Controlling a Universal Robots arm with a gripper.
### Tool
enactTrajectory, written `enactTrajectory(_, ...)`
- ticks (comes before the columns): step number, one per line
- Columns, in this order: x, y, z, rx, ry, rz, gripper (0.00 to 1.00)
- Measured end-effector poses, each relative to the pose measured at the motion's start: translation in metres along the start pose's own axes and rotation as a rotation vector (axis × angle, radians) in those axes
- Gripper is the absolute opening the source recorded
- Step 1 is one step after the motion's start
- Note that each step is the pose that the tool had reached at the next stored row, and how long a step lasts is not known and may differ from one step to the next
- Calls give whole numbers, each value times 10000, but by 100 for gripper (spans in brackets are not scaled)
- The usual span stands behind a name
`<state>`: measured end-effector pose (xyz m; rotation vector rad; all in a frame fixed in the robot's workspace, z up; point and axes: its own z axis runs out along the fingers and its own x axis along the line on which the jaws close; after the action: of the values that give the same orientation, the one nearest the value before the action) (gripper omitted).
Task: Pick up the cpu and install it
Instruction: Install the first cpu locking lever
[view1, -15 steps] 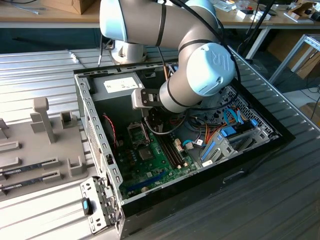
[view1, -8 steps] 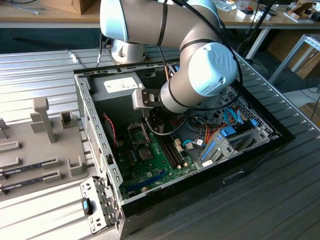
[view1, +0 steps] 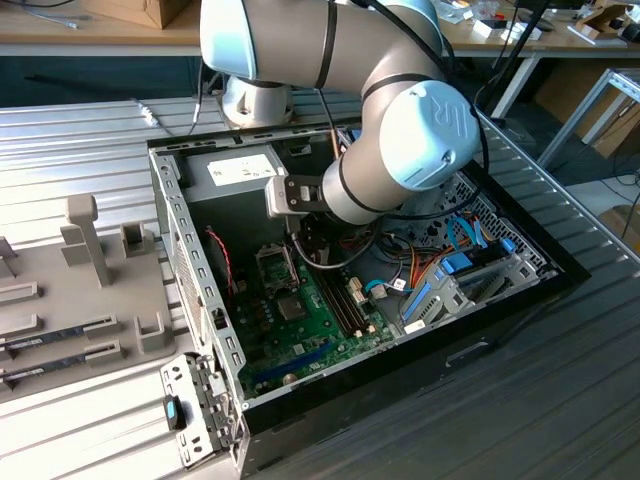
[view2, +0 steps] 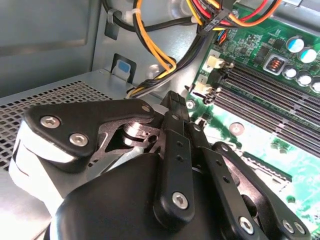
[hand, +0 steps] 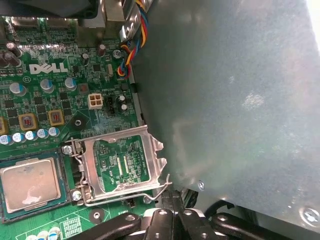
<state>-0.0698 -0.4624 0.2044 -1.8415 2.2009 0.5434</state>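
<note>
CPU (hand: 31, 186) is already sitting in the socket on the motherboard (hand: 55, 100), metal lid up, flat and parallel to the board, visible in the first wrist view. Socket load frame (hand: 122, 165) is hinged open right beside it, lever wire (hand: 125, 199) swung out along the frame's edge. In the exterior view the chip (view1: 291, 306) reads as a small grey square on the board inside the open PC case (view1: 560, 262), with the end effector (view1: 310, 238) close above the socket area.

End effector state: fingers (view2: 176, 120) look pressed together at the tips in the second wrist view, nothing between them as far as I can see.

Handling, my read: light, rigid, thin. Lid is smooth metal so slippery for a pinch; underside contacts and the socket pins are the fragile bits, so any hold should be on opposite edges of the green rim, never pressing down or sliding it sideways.

Orientation: near square, no real long axis. Its edges line up with the socket walls. Can't make out the corner mark, so seating direction unconfirmed
</note>
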Motion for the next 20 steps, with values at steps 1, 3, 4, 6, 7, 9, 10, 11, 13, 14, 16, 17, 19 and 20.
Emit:
enactTrajectory(1,-4,1,-9,0,0,0,11)
enactTrajectory(3,-21,7,-48,0,1,0,11)
enactTrajectory(4,-27,10,-66,0,0,-1,11)
enactTrajectory(6,-29,6,-72,-3,-1,-3,11)
enactTrajectory(7,-30,-6,-68,-17,-1,4,11)
enactTrajectory(9,-36,-35,-51,-45,-14,25,11)
enactTrajectory(10,-56,-33,-24,-38,-17,49,11)
enactTrajectory(11,-77,-31,5,-25,-22,82,11)
enactTrajectory(13,-93,-27,46,-4,-32,129,11)
enactTrajectory(14,-90,-25,56,-1,-33,136,11)
enactTrajectory(16,-84,-16,65,-1,-34,139,11)
enactTrajectory(17,-79,-12,76,-1,-41,137,11)
enactTrajectory(19,-69,-15,100,-9,-77,134,11)
enactTrajectory(20,-64,-15,110,-12,-90,133,11)
